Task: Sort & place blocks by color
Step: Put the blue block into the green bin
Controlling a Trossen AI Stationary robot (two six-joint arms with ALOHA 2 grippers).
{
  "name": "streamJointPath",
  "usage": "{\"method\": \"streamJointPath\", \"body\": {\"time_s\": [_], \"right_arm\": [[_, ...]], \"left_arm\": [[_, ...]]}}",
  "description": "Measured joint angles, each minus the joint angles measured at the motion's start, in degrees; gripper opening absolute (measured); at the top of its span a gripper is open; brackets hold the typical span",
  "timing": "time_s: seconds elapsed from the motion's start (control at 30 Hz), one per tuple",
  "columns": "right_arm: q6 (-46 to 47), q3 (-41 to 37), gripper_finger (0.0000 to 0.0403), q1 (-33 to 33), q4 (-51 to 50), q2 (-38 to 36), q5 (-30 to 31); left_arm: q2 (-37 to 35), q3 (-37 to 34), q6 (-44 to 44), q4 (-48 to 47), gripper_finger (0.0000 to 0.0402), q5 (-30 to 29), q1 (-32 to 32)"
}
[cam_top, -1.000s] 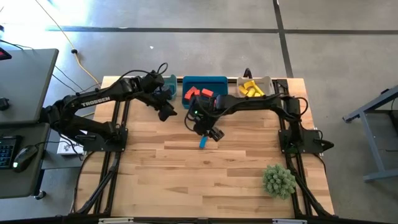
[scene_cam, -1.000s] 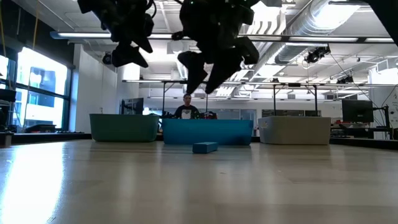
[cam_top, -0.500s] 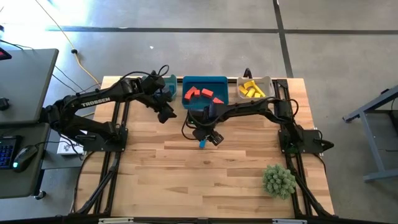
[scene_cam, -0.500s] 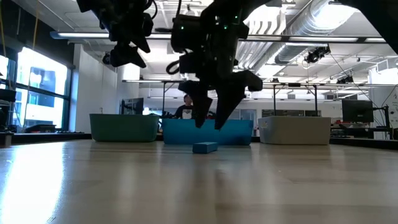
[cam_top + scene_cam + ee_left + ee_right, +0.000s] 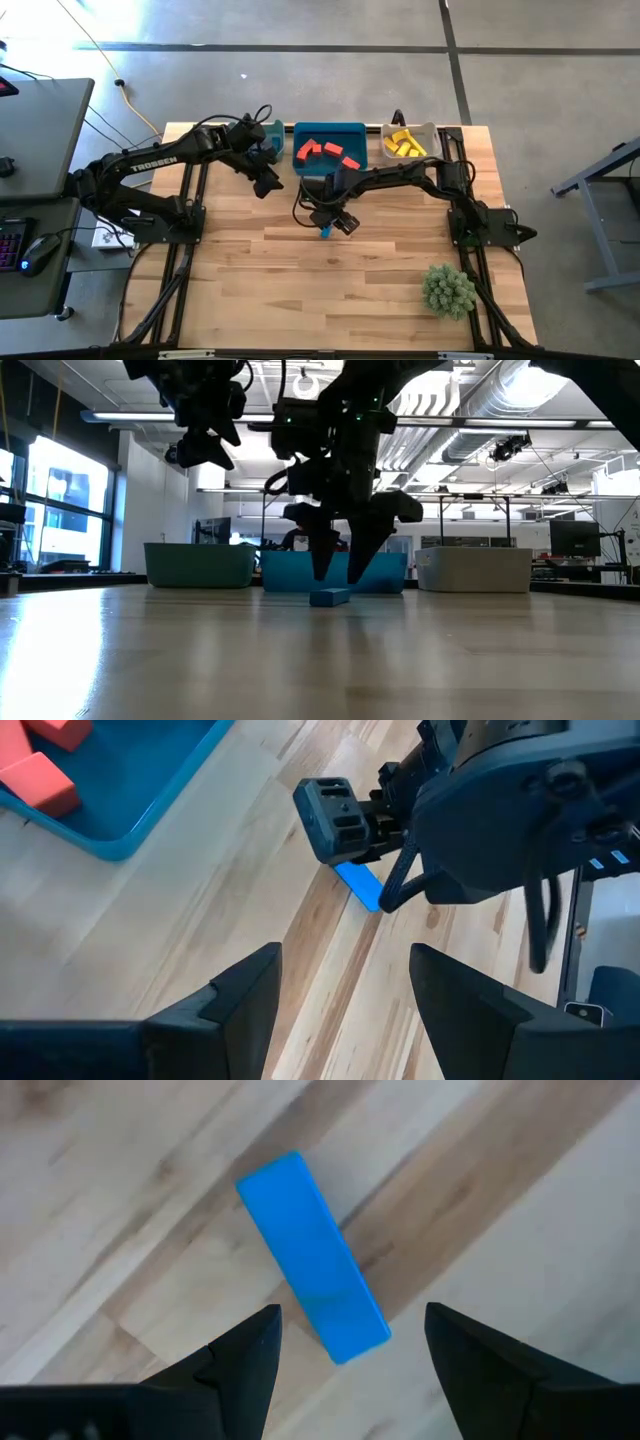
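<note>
A single blue block [image 5: 325, 231] lies flat on the wood table in front of the blue bin; it also shows in the low view [image 5: 330, 597] and fills the right wrist view [image 5: 312, 1269]. My right gripper [image 5: 340, 576] hangs just above it, open, fingers pointing down, one on each side of the block, touching nothing. Red blocks [image 5: 320, 152] lie in the blue bin [image 5: 352, 130]. Yellow blocks [image 5: 402, 143] lie in the grey-white bin [image 5: 430, 130]. My left gripper [image 5: 268, 181] hovers open, high up, near the teal bin [image 5: 276, 130].
The three bins stand in a row along the table's far edge. A spiky green plant [image 5: 448, 288] sits near the right front corner. Bare wood stretches across the middle and near side. The left arm covers most of the teal bin.
My right gripper has come down toward the blue block, from well above the bins' rims to just over it, shifting slightly toward the table's right. Its fingers stay open. The block has not moved.
</note>
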Motion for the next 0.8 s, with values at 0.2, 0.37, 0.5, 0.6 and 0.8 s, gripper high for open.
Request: {"method": "streamJointPath", "body": {"time_s": [0.2,0.37,0.5,0.6,0.8], "right_arm": [[-2.1,0.0,0.0236,0.3,0.6,1.3,-1.5],[-2.2,0.0,0.0236,0.6,0.6,2.9,-1.1],[-2.0,0.2,0.0227,0.8,0.4,3.3,-0.6],[-1.5,0.2,0.0197,0.8,0.2,3.3,-0.9],[1.3,0.2,0.0096,0.8,0.6,3.4,-1.0]], "left_arm": [[0.0,0.0,0.0,-0.1,0.0209,-0.4,0.0],[0.0,0.0,0.6,-0.1,0.0209,-0.9,0.0],[0.0,0.0,1.1,-0.1,0.0209,-1.6,0.0],[0.0,0.0,1.1,-0.1,0.0209,-3.5,0.0],[0.0,0.0,1.1,-0.1,0.0209,-3.8,0.6]]}}
